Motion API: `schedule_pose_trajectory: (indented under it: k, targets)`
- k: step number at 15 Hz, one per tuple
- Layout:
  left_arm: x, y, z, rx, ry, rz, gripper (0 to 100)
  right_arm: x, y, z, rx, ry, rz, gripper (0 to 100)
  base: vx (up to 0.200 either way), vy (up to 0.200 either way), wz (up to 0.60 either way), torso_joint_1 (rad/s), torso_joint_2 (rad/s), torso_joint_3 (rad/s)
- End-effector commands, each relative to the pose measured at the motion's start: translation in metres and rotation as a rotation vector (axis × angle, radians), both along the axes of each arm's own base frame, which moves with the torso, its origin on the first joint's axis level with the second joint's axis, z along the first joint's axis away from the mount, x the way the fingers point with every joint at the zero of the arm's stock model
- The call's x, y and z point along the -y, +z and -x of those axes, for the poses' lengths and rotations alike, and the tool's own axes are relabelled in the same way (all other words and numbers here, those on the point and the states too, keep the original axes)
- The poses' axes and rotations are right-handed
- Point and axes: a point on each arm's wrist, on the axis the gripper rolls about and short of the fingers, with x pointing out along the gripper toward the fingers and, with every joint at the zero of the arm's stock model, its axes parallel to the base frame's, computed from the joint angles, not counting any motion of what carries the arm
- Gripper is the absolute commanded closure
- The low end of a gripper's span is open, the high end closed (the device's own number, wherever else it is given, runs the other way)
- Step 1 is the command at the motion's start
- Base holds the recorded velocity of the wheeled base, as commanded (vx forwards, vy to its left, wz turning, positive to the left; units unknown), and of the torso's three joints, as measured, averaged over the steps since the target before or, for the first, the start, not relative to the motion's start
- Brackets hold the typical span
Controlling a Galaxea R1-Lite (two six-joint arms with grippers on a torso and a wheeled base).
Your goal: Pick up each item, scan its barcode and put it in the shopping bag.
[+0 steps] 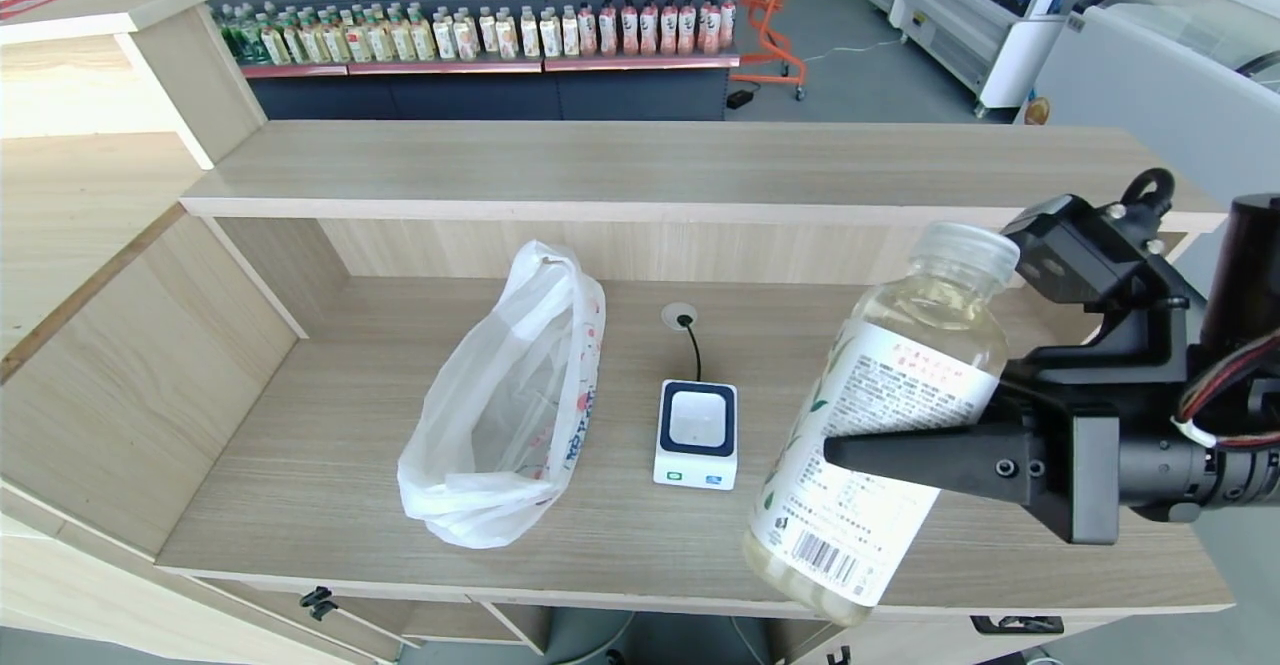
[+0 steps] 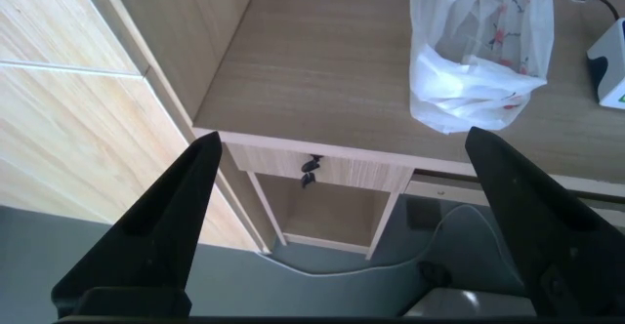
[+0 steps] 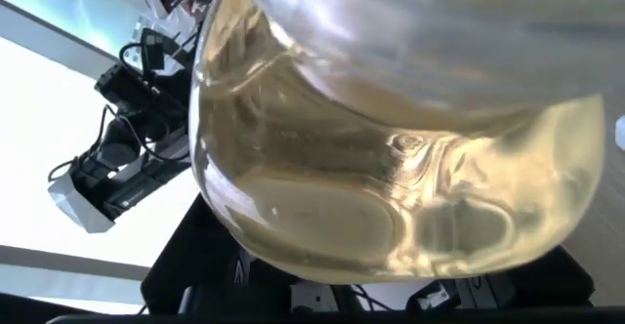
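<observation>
While tilted, bottle (image 1: 905,370) clamped in right pincer (image 1: 868,433), seemingly mid-body.

Head camera looks down on the tabletop (image 1: 640,535); left wrist's, off its near edge, shares the shopping bag (image 1: 510,395), nine o'clock of the scanner (image 1: 696,433); right wrist's hugs the bottle (image 3: 391,148).

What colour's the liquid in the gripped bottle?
Pale yellow in the bottle, clearest in the right wrist view.
</observation>
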Motion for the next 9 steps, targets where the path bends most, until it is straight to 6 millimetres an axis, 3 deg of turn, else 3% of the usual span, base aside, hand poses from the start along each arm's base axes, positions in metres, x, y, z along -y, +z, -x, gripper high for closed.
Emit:
schedule_pose_trajectory:
  k: [1, 9]
  targets:
    - [0.0, 0.0, 0.0, 0.0, 0.0, 0.0, 0, 0.0009, -0.0005, 0.0018, 0.0, 0.0, 0.001, 100, 0.0, 0.0, 0.0, 0.0, 0.0, 0.0]
    - [0.0, 0.0, 0.0, 0.0, 0.0, 0.0, 0, 0.0059, 0.0006, 0.009, 0.011, -0.006, -0.004, 100, 0.0, 0.0, 0.0, 0.0, 0.0, 0.0]
